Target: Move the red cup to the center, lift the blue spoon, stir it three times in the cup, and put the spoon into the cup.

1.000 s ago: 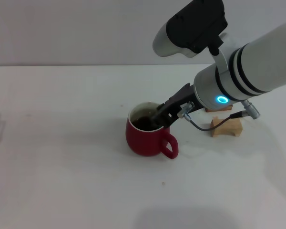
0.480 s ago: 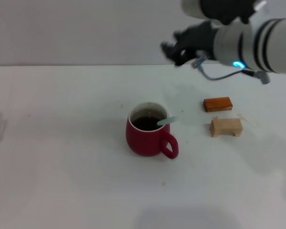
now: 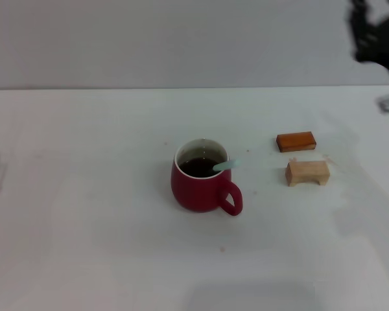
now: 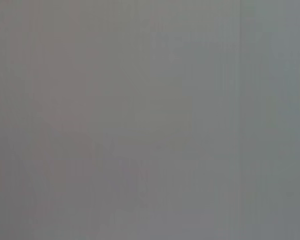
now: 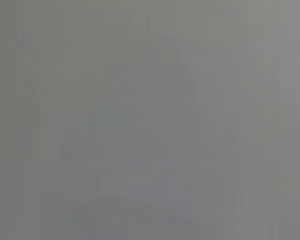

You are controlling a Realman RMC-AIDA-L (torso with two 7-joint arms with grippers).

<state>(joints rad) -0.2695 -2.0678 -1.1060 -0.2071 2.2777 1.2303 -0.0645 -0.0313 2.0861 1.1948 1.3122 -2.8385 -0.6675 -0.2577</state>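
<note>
The red cup (image 3: 201,183) stands upright near the middle of the white table (image 3: 84,194), its handle toward the front right, with dark liquid inside. The blue spoon (image 3: 225,165) rests in the cup, its pale handle leaning over the right rim. My right gripper (image 3: 369,32) is high at the far right edge of the head view, well away from the cup, dark and blurred. My left gripper is out of view. Both wrist views show only plain grey.
An orange-brown flat block (image 3: 295,141) and a pale wooden block (image 3: 307,173) lie to the right of the cup.
My right gripper let go of the spoon in the cup, rose and swung away to the upper right edge. The spoon stays leaning in the cup. The cup has not moved.
</note>
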